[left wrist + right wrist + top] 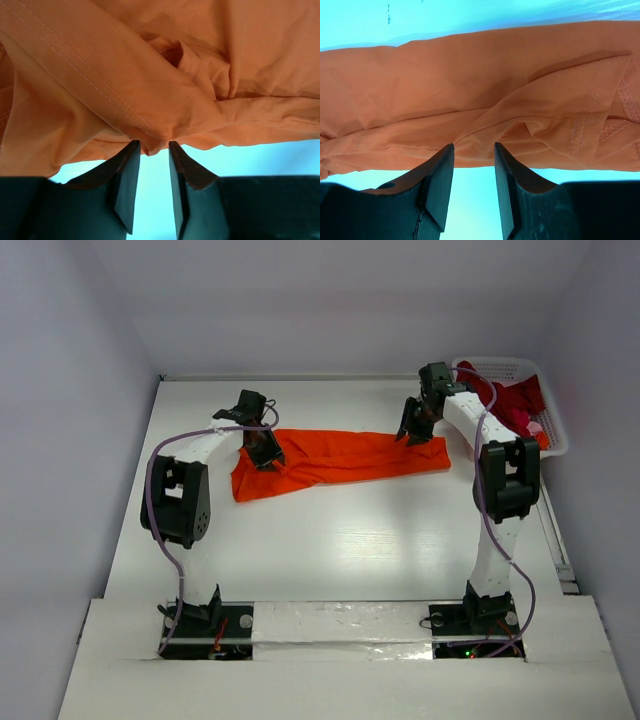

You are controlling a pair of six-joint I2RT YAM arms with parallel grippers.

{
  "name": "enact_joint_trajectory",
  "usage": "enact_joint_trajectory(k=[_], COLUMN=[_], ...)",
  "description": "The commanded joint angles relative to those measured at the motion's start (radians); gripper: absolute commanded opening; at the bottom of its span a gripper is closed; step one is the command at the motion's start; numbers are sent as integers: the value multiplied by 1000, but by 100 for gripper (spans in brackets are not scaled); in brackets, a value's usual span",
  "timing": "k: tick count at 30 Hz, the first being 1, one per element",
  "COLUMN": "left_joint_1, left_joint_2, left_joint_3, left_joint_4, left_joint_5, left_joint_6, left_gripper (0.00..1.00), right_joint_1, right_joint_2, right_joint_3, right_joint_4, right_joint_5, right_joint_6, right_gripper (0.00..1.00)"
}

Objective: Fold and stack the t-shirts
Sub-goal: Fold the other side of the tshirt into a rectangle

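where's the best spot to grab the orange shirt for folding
Grip the orange t-shirt at its two short ends, one arm each: it lies as a long bunched band across the table. Come down from above at each end, where the left gripper and right gripper sit open at the cloth's edge.

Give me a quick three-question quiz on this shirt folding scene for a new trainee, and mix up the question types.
1. Multiple choice: where on the table does the white basket sit? A) far right corner, B) near left corner, C) centre.
2. True or false: the orange t-shirt is folded into a neat square.
3. Short answer: which gripper is at the shirt's end nearer the basket?

Key
1. A.
2. False. It lies as a long, crumpled strip across the table.
3. The right gripper.
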Motion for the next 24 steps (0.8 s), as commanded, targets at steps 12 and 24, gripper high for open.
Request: enact_joint_trajectory(k=[12,24], left_joint_1=[1,64], left_joint_2=[22,115], left_joint_3=[19,160], left_joint_4=[21,-11], left_joint_5=[-9,-28], left_joint_6=[-16,-12], left_gripper=[0,0], right_joint_1=[7,7], right_joint_2=[-24,-38], right_joint_3=[20,15], right_joint_4=[7,9], right_joint_5=[11,2], right_joint_6=[6,5], right_gripper=[44,43])
